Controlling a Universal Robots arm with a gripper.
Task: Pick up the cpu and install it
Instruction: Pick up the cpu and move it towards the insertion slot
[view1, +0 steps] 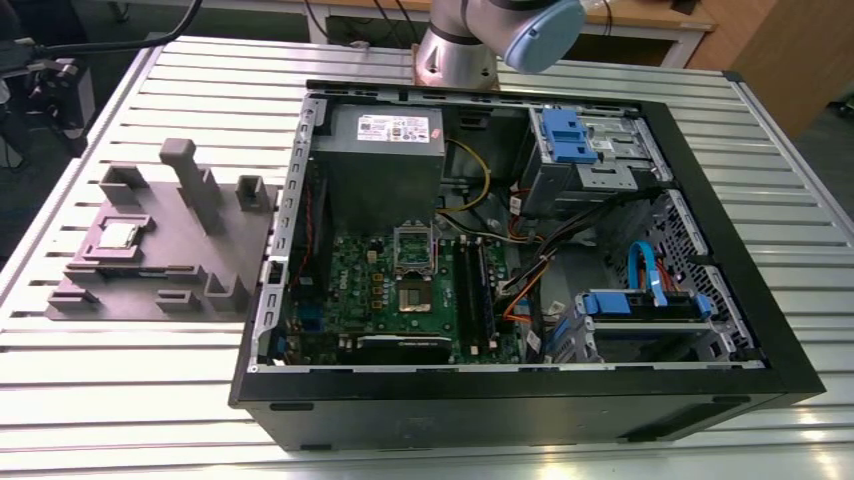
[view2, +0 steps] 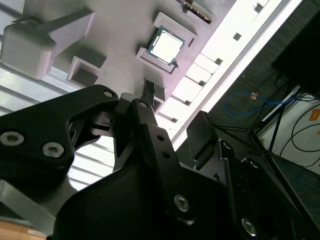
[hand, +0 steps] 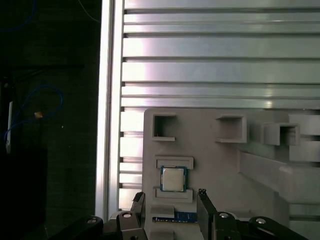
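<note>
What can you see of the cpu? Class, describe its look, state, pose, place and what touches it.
The cpu is a small flat square chip with a silvery-grey metal top plate and a thin blue rim. It lies flat, plate up, in a walled square recess of the grey moulded tray on the slatted metal table, to the exterior view's left of the open computer case. Nothing but the tray appears to touch it. The open end effector hangs apart from it, holding nothing.

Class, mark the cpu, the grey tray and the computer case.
cpu (hand: 173, 179): first wrist view, centre of metal top.
grey tray (view1: 158, 262): exterior view, bare flat surface.
computer case (view1: 507, 405): exterior view, black near wall.
</note>
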